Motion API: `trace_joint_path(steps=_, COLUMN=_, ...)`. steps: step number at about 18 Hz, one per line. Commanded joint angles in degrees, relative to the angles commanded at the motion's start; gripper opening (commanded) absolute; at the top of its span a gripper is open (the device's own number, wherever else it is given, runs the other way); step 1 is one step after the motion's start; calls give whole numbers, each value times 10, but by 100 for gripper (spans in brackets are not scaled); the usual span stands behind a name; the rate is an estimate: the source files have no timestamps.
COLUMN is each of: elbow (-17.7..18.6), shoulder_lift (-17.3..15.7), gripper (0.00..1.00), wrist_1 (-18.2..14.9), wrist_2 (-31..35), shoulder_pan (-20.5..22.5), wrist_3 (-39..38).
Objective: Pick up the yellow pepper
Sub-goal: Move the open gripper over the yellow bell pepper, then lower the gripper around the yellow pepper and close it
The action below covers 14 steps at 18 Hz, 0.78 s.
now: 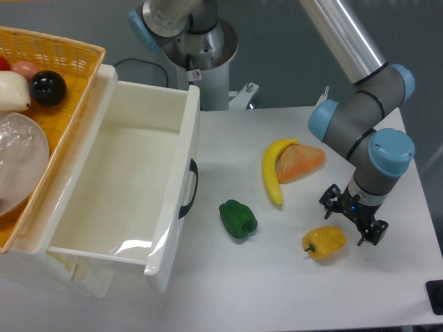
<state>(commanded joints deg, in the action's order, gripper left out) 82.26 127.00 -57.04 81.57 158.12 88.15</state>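
White tabletop (291,277) carries the glossy lobed yellow pepper (324,243); the black two-finger end effector (351,223), fingers apart and empty, hovers just beside it and might knock it away

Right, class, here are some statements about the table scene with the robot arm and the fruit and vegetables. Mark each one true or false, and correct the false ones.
1. The gripper is holding the yellow pepper. False: the pepper lies on the table, and the open gripper is just above and to its right.
2. The banana lies against the orange wedge-shaped item. True.
3. The green pepper is inside the white drawer. False: it lies on the table, right of the drawer.
4. A black ball sits in the yellow basket. True.
5. The yellow pepper touches the banana. False: they lie clearly apart.
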Motion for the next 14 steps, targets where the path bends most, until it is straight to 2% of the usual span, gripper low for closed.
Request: trace_joint_path(steps=14, elbow=7, shoulder_lift=-3, gripper=99, wrist_1=0, wrist_2=0, shoulder_pan=-30, wrist_3=26)
